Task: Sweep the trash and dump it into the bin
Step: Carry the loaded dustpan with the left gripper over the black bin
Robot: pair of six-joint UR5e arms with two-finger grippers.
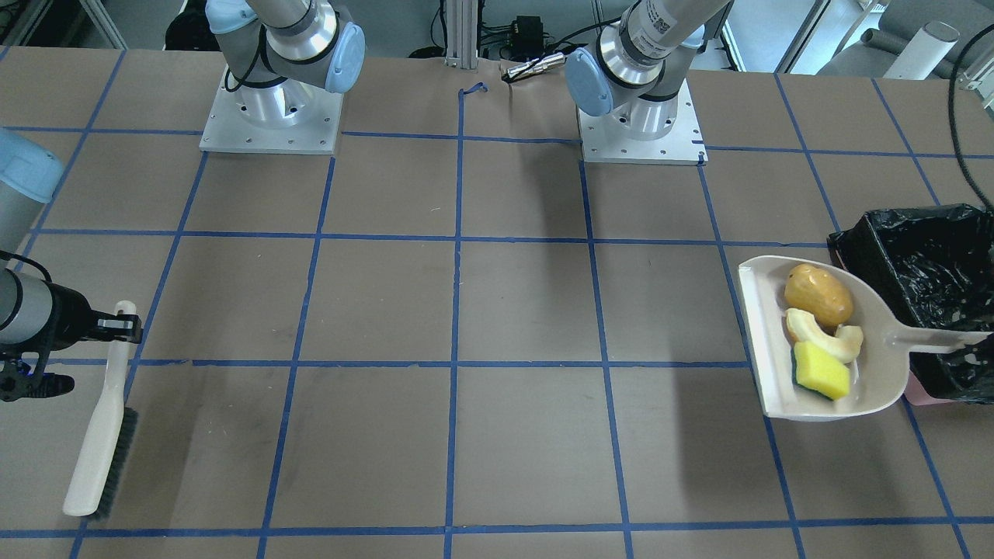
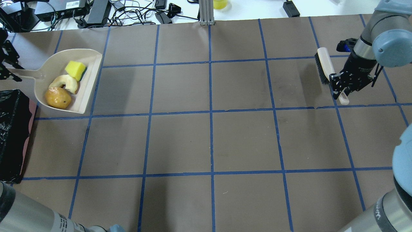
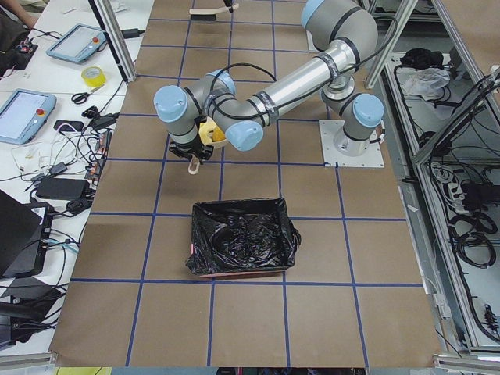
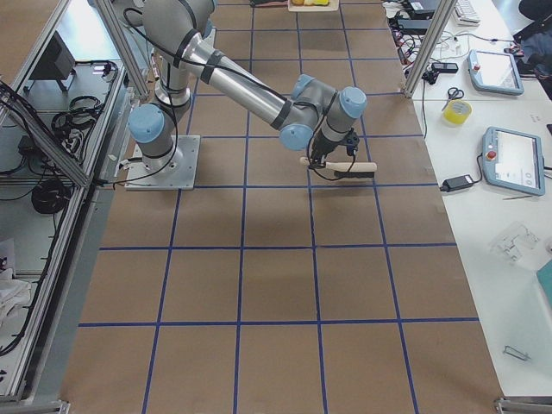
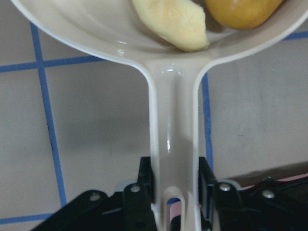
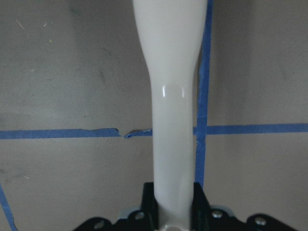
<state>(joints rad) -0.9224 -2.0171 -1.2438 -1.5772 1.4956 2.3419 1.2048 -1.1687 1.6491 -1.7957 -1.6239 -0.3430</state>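
Note:
My left gripper (image 5: 175, 192) is shut on the handle of the beige dustpan (image 2: 87, 87), at the table's left end. The pan (image 1: 877, 373) carries the golden-brown potato lump (image 1: 818, 295), the pale crescent slice (image 1: 823, 335) and the yellow sponge (image 1: 821, 371). The pan is held up above the table next to the black-lined pink bin (image 1: 924, 272), which also shows in the overhead view (image 2: 13, 129). My right gripper (image 2: 341, 88) is shut on the handle of a white brush (image 2: 323, 62) at the far right end.
The brown table (image 2: 212, 138) is marked with a blue tape grid. Both arm bases (image 1: 272, 116) stand at the robot's edge. Cables and boxes (image 2: 96, 13) lie beyond the far edge. The brush (image 1: 101, 435) stays low near the table's right end.

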